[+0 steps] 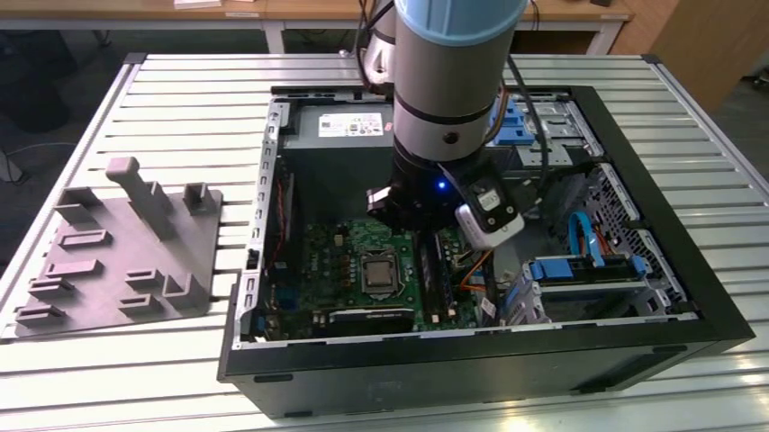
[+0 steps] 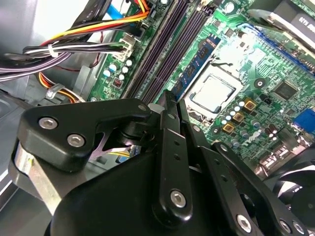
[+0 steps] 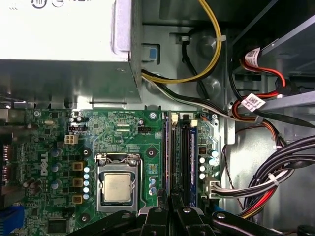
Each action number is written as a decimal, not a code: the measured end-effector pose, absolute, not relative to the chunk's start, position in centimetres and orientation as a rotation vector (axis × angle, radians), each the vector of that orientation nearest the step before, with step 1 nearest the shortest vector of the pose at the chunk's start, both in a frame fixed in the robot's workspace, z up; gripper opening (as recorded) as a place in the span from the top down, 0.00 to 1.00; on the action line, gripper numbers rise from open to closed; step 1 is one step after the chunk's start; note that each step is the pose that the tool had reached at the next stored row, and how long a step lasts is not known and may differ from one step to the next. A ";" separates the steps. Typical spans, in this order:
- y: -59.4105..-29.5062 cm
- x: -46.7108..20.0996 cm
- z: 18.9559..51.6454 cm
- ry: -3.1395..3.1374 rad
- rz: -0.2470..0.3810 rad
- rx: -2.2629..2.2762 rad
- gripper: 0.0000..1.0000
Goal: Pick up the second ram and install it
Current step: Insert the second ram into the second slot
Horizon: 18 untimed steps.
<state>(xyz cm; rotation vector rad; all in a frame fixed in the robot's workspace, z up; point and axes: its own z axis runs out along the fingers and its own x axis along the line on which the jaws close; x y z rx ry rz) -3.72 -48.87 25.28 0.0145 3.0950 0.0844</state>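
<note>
while the black metal gripper (image 2: 176, 101) hangs low inside the open black computer case (image 1: 673, 225), its jaws sit drawn nearly together with nothing visible between them. just ahead of the tips, in both wrist views, a long thin dark-green memory stick with a blue label, which i take to be the second ram (image 2: 197, 69), stands on edge in the slot beside the square silver processor (image 3: 117, 187); whether it is fully seated i cannot tell. i judge it light, stiff and brittle, best held by its bare long edges, away from the chips and contacts. the glossy green motherboard (image 3: 123, 128) bristles with small capacitors. a matte grey moulded fixture tray (image 1: 121, 261) lies on the slatted metal counter (image 1: 144, 99).
</note>
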 end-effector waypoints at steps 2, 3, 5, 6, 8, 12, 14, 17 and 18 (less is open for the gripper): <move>-48.9 -3.7 25.2 3.095 0.084 0.014 0.86; -48.9 -3.7 25.1 3.095 0.084 0.015 0.86; -48.9 -3.7 25.0 3.095 0.084 0.014 0.86; -48.9 -3.7 24.9 3.095 0.084 0.014 0.86; -49.0 -3.7 24.8 3.095 0.084 0.014 0.86; -49.1 -3.7 24.6 3.095 0.085 0.014 0.86; -49.1 -3.7 24.5 3.095 0.085 0.015 0.86; -49.1 -3.7 24.3 3.095 0.085 0.014 0.86; -49.1 -3.7 24.3 3.095 0.085 0.014 0.86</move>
